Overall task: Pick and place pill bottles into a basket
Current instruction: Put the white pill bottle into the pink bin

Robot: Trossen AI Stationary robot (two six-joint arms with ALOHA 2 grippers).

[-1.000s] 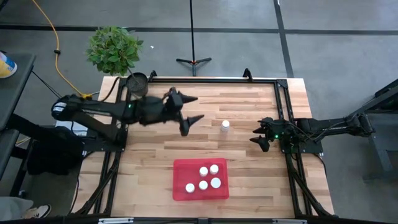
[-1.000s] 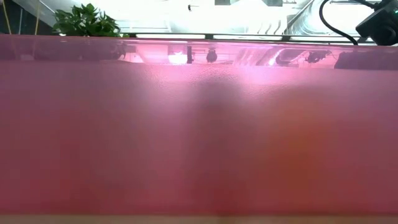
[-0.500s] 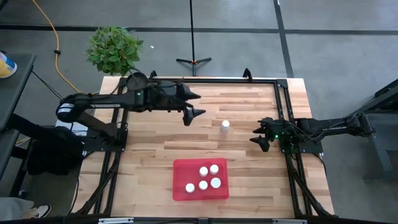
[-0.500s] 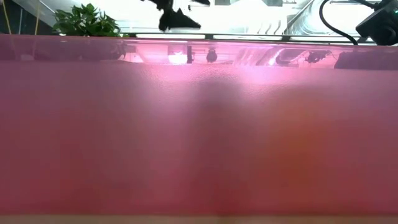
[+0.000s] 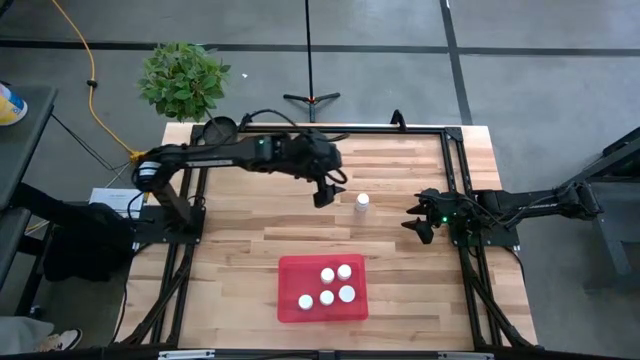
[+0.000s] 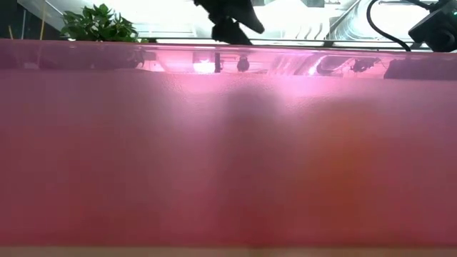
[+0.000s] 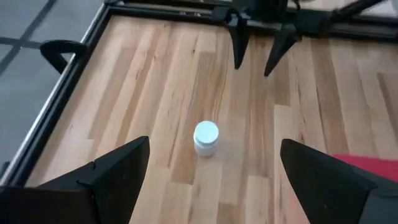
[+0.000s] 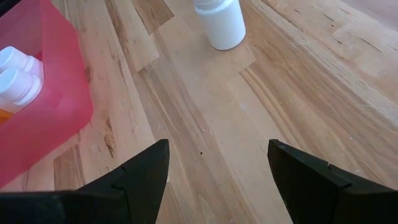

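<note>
While five pill bottles (image 5: 327,285) already stood inside the red basket (image 5: 290,301) at the near edge of the table (image 5: 400,250), one last white bottle (image 5: 361,203) remained upright on the bare wood, well apart from the basket and roughly between the two arms. Left gripper (image 5: 328,188) was well above that bottle and slightly to its left, jaws spread wide and holding nothing; the left wrist view showed the bottle (image 7: 206,137) centred between the two dark fingers (image 7: 112,174) but ahead of them, not yet enclosed. Right gripper (image 5: 420,222) waited near the table's right edge, jaws apart and empty, with the bottle (image 8: 220,22) and a corner of the basket (image 8: 37,99) in its wrist view.

Risks, as judged: the bottle is small, light and narrow-based, so a finger brushing it during the approach would likely tip it and let it roll along the boards. Closing too high, on the cap alone, could let it slip during transfer. At release, four of the five bottles crowd the basket's middle and right; a drop there could topple them.
</note>
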